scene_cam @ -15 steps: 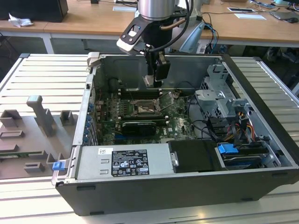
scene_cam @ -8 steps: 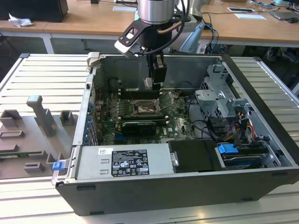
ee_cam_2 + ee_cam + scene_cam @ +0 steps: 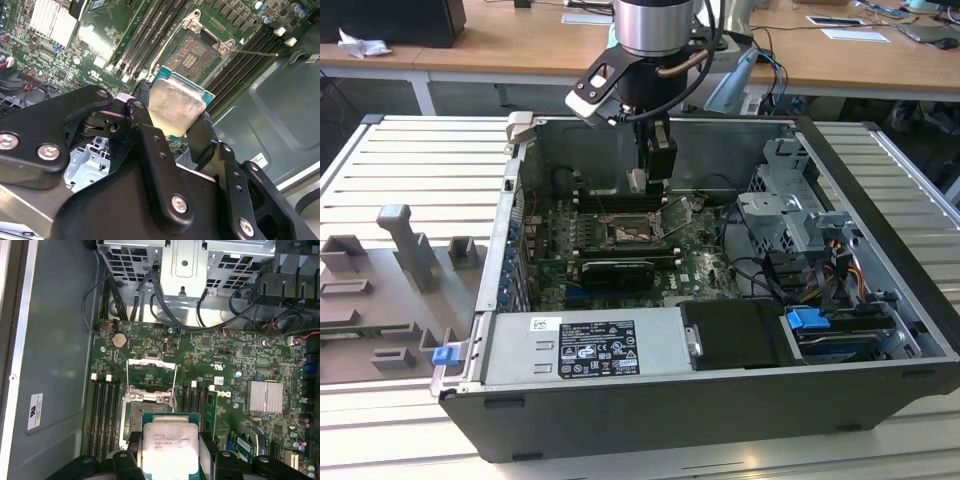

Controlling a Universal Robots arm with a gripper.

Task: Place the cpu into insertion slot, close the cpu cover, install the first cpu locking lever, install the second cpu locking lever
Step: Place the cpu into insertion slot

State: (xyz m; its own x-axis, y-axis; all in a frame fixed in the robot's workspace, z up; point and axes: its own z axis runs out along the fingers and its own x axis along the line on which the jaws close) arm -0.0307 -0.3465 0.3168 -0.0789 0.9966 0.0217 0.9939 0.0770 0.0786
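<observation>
Between the two black fingers [image 3: 147, 125] of the arm's gripper [image 3: 175, 114], a small square chip [image 3: 177, 102] is pinched by its opposite edges, pale metal face outward and green rim showing around it. The first wrist view shows the gripper [image 3: 170, 452] from the other side, with the chip [image 3: 169, 447] level between the closed-in jaws.

Just beyond the chip's far edge lies the socket [image 3: 192, 52], a silvery-rimmed square with its dark contact field uncovered. The chip hangs above the circuit board [image 3: 225, 360], close to the socket [image 3: 131, 415] but not seated in it.

Past the socket, the cover [image 3: 152, 362], a thin metal frame with a large square window, is swung open away from the gripper. A thin metal lever [image 3: 255, 51] juts out from one corner of the socket. Rows of long black memory slots [image 3: 102, 410] flank the socket on both sides.

Farther out from the gripper, a ribbed silver heat sink [image 3: 266, 396] sits on the board. A grey drive cage [image 3: 185, 265] stands beyond the board's edge, with dark cables [image 3: 150, 305] looping in front of it.

From the exterior view, the gripper [image 3: 638, 185] reaches straight down into the open computer case [image 3: 620, 430]. The socket [image 3: 632, 235] lies below it, a black graphics card [image 3: 617, 272] nearer the camera, and a labelled power supply [image 3: 580, 345] along the case's near wall.
</observation>
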